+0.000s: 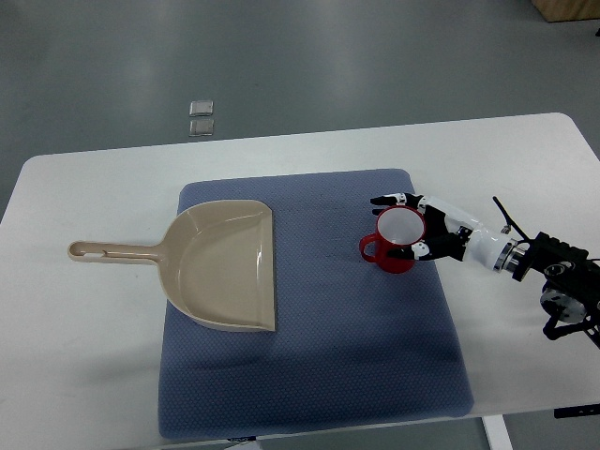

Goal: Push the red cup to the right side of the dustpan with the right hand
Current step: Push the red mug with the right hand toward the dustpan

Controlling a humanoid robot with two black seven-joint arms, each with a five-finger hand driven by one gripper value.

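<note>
White desk (pixel 84 309) fills my view, a blue mat (pixel 309 375) spread over it. On the mat I see the beige dustpan (pixel 225 267) at left; well to its right, my right hand (pixel 433 230) cups its fingers around the upright red cup (pixel 396 240). Grey floor lies beyond.

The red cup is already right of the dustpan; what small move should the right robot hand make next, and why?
Probably push the cup slightly left, toward the dustpan. The red cup stands upright on the blue mat, clearly right of the dustpan, with the right robot hand curled around its far side.
</note>
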